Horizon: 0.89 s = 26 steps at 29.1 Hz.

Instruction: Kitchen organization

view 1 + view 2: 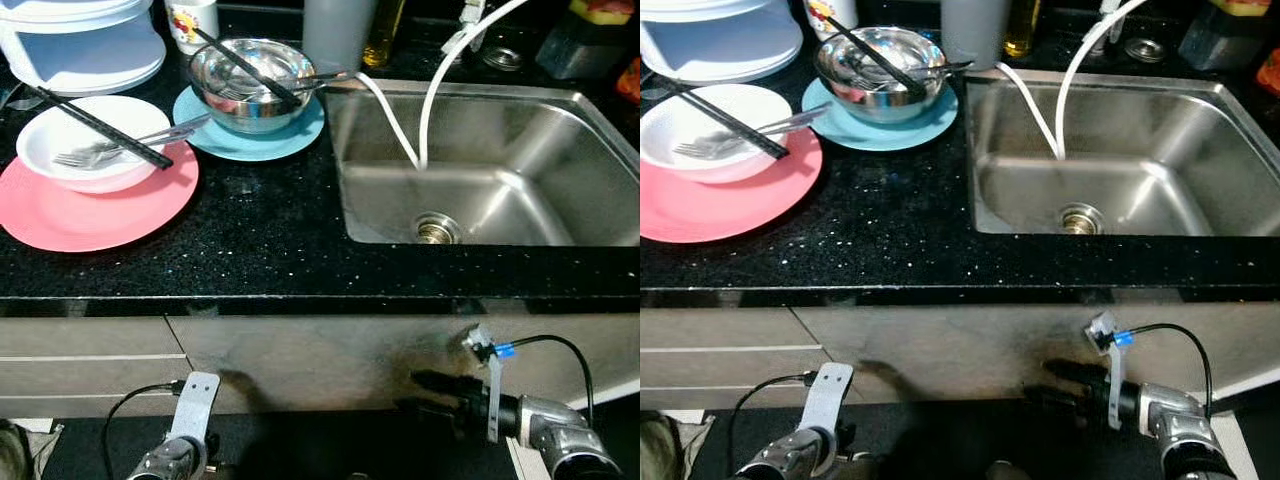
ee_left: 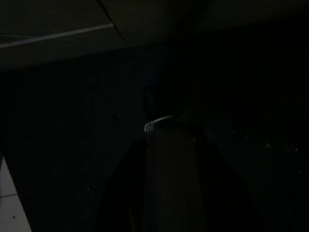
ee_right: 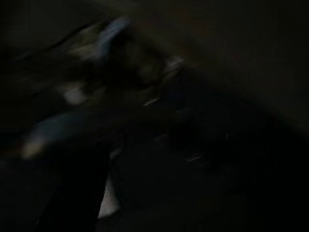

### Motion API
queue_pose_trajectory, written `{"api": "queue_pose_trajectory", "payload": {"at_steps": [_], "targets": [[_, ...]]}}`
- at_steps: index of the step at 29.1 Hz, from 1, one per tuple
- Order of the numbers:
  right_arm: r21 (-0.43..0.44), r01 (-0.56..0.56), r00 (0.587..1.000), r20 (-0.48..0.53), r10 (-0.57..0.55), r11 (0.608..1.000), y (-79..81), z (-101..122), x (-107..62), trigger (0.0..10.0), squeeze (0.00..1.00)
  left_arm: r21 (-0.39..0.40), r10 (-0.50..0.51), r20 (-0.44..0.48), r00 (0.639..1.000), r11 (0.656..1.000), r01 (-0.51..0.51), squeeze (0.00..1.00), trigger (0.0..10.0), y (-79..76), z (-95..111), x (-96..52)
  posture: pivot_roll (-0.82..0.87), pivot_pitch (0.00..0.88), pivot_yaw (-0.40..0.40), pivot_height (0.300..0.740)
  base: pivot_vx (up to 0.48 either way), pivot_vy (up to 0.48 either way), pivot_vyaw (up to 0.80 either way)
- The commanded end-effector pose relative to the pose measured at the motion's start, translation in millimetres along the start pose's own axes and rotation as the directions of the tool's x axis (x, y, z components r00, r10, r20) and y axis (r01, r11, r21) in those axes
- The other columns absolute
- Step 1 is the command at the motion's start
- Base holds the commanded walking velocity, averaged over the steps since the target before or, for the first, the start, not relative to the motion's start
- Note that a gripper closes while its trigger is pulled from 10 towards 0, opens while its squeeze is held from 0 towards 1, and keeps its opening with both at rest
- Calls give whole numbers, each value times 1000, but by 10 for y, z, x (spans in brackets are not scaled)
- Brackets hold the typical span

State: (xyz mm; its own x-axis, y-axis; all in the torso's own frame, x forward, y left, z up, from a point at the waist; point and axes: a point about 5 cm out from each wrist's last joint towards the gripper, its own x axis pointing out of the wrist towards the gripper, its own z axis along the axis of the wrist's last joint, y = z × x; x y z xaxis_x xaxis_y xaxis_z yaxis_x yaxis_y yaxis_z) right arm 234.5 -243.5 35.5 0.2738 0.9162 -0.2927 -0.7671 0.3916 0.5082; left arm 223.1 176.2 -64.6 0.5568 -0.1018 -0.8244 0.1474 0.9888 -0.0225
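While both my wrist views stay near-black, can't tell grip state on left gripper [image 1: 185, 455] or right gripper [image 1: 440, 395], both below counter edge. Dishes on counter [image 1: 260, 230] left of sink [image 1: 470, 200]: white bowl [image 1: 95, 140], steel bowl [image 1: 250, 80].

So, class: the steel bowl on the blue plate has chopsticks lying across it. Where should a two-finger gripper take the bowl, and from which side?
Probably grip the steel bowl by its thin rim at the near edge, coming from above, one finger inside and one outside. The chopsticks and a utensil cross the middle and far rim, and the blue plate flares beneath its curved wall, so a side grasp looks poor.
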Motion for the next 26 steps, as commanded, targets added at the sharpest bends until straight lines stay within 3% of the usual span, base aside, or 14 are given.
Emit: {"api": "queue_pose_trajectory", "payload": {"at_steps": [1,6,11,12,14,16,17,19,21,22,23,24,25,26], "targets": [[22,-153,987,-55,154,988,166,13,-32,10000,0,3,-12,-42,999,1000,12,0,10000,-26,-122,-4,-7,155,-38,740,0,0,0],[-31,-279,955,-113,274,960,386,135,13,10000,0,4,-12,-44,999,1000,13,0,10000,-29,-129,-5,-4,152,-47,740,0,0,0],[-84,-382,923,-73,377,920,585,386,60,10000,0,-2,-12,-43,999,1000,12,0,10000,-33,-132,-4,-1,148,-55,740,0,0,0],[-142,-467,883,-20,469,873,754,629,106,10000,0,-4,-12,-42,999,1000,12,0,10000,-31,-131,-4,-5,147,-53,740,0,0,0],[-161,-496,865,-4,502,853,818,708,121,10000,0,-4,-12,-42,999,1000,12,0,10000,-30,-131,-4,-5,147,-53,740,0,0,0],[-223,-568,805,52,591,793,980,919,188,10000,0,-3,-13,-43,999,1000,13,0,10000,-26,-132,-6,-7,146,-52,740,0,0,0],[-223,-568,805,52,591,793,980,919,188,10000,0,-3,-13,-43,999,1000,13,0,10000,-26,-132,-6,-7,146,-52,740,0,0,0],[-259,-603,762,92,641,754,1087,1034,220,10000,0,-2,-14,-43,999,1000,14,0,10000,-24,-135,-6,2,142,-52,740,0,0,0],[-259,-603,762,92,641,754,1087,1034,220,10000,0,-2,-14,-43,999,1000,14,0,10000,-24,-135,-6,2,142,-52,740,0,0,0],[-293,-615,733,128,668,732,1146,1118,247,10000,0,-1,-14,-43,999,1000,14,0,10000,-23,-136,-7,2,142,-52,740,0,0,0],[-293,-615,733,128,668,732,1146,1118,247,10000,0,-1,-14,-43,999,1000,14,0,10000,-23,-136,-7,2,142,-52,740,0,0,0],[-343,-617,696,182,695,708,1226,1237,292,10000,0,-2,-13,-43,999,1000,13,0,10000,-23,-135,-6,10,145,-56,740,0,0,0],[-343,-617,696,182,695,708,1226,1237,292,10000,0,-2,-13,-43,999,1000,13,0,10000,-23,-135,-6,10,145,-56,740,0,0,0],[-398,-593,664,249,705,700,1281,1372,343,10000,0,-3,-13,-41,999,1000,13,0,10000,-23,-133,-6,12,141,-59,740,0,0,0]]}}
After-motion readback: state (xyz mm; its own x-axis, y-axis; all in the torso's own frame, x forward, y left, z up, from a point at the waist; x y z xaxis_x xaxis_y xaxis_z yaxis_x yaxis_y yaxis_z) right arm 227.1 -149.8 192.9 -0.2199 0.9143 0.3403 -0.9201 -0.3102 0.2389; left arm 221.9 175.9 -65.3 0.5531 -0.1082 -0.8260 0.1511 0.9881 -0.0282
